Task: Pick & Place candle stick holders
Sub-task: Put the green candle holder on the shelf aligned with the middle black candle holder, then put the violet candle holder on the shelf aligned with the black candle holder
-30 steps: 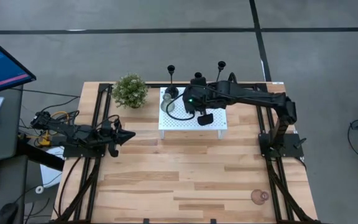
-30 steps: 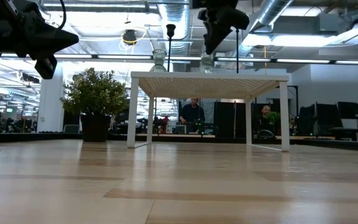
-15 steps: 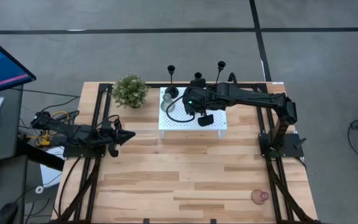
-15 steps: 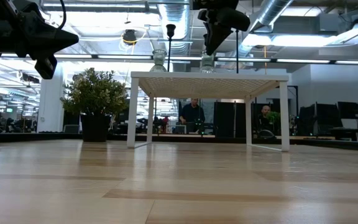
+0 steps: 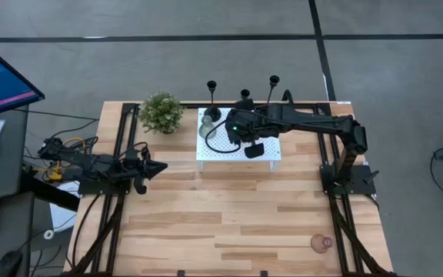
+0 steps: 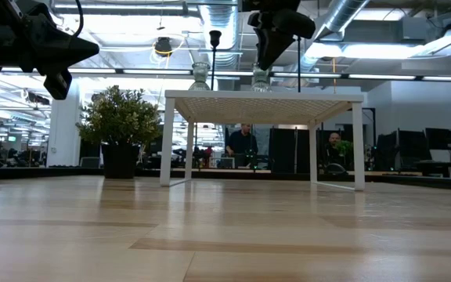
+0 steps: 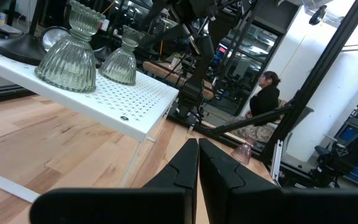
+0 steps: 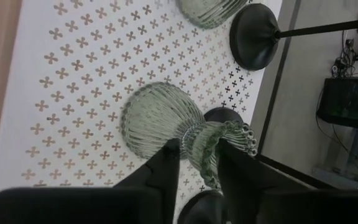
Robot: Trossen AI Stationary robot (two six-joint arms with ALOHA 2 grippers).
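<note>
A wooden plank surface [image 5: 237, 215] is carrying a small white perforated metal stand [image 5: 264, 152] near its 12 o'clock edge. The right gripper [image 8: 194, 163] is reaching over this stand, its jaws sitting narrowly apart around the neck of a pale green ribbed glass candle holder [image 8: 157, 119], which is standing upright on the stand; whether they are pressing the glass cannot be told. A second pale green ribbed glass holder [image 7: 68, 57] is standing just beside it. Three thin-stemmed black holders [image 5: 211, 94] are rising along the stand's 12 o'clock side. A pink glass holder [image 5: 321, 243] is standing near the 5 o'clock corner. The left gripper [image 7: 198, 163] is hovering at 9 o'clock, jaws closed and empty. A bushy green plant [image 5: 161, 112] is sitting at 11 o'clock.
</note>
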